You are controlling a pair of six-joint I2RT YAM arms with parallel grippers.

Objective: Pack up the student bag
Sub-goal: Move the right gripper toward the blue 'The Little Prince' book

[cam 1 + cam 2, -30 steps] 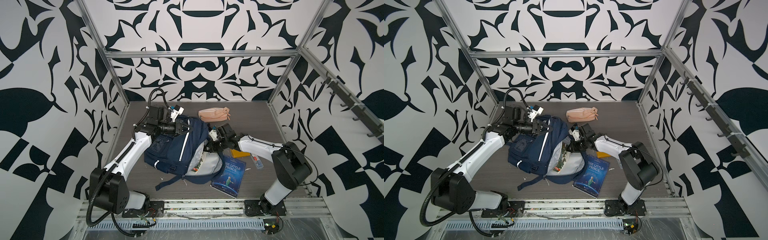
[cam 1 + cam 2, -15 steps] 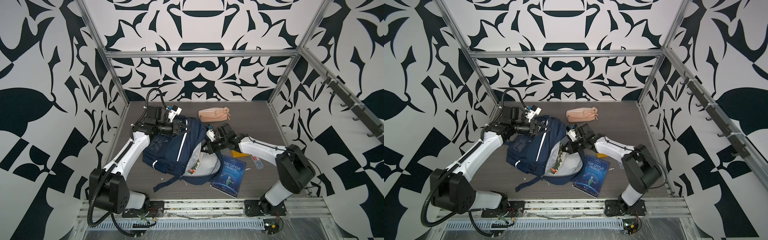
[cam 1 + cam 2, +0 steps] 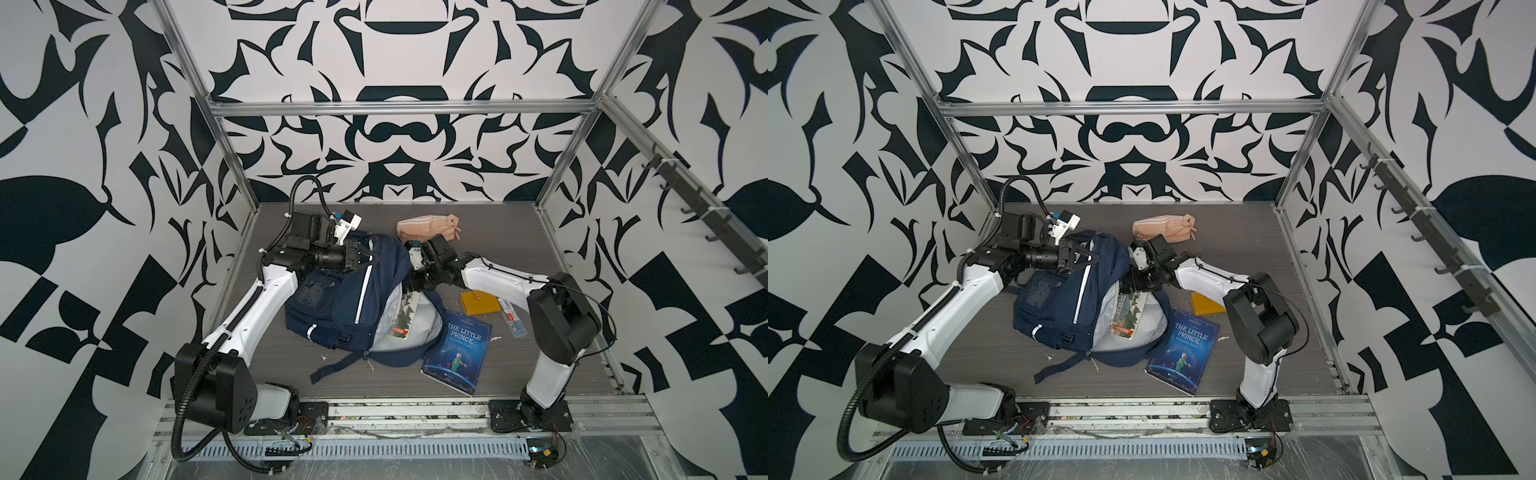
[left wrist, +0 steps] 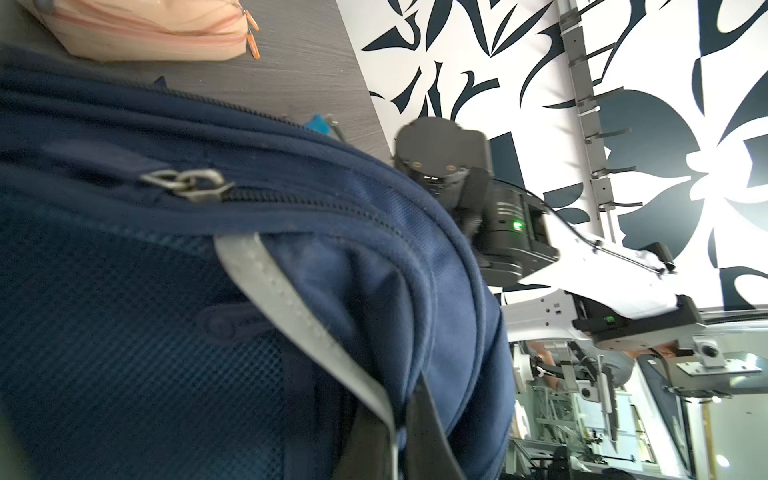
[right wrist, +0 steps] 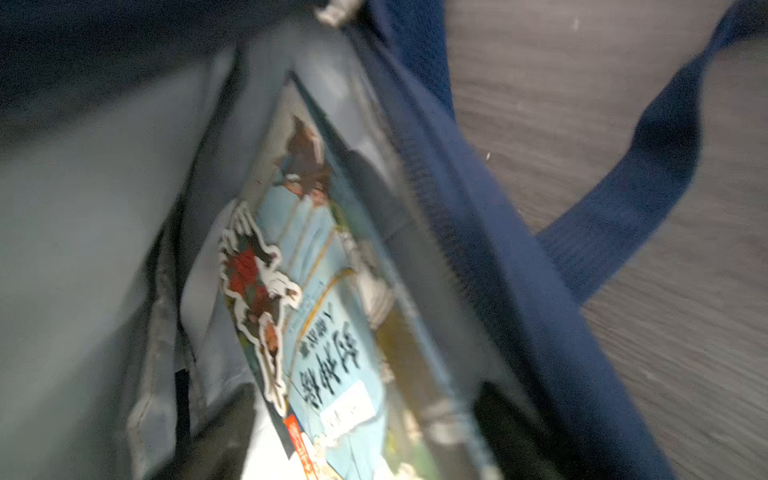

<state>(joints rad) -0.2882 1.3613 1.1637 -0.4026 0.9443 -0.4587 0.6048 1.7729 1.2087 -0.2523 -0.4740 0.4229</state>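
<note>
Navy-blue fabric student bag [image 3: 345, 307] holds 1 illustrated paperback [image 5: 332, 332]. Blue Little Prince book [image 3: 459, 353], yellow wallet [image 3: 480, 303] and peach pouch [image 3: 426, 226] are unpacked. The left gripper [image 3: 368, 257] pinches bag fabric; right gripper [image 3: 409, 286] state: cannot tell.

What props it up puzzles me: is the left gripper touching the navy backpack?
Touching. In both top views the left gripper, shut, pinches the top fabric of the student bag.

Two books [image 3: 459, 353], one bag [image 3: 332, 303], one pouch [image 3: 424, 226]

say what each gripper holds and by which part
Left gripper: shut on the navy-blue fabric backpack, pinching its top edge. Right gripper: at its open mouth; hold cannot be told.
</note>
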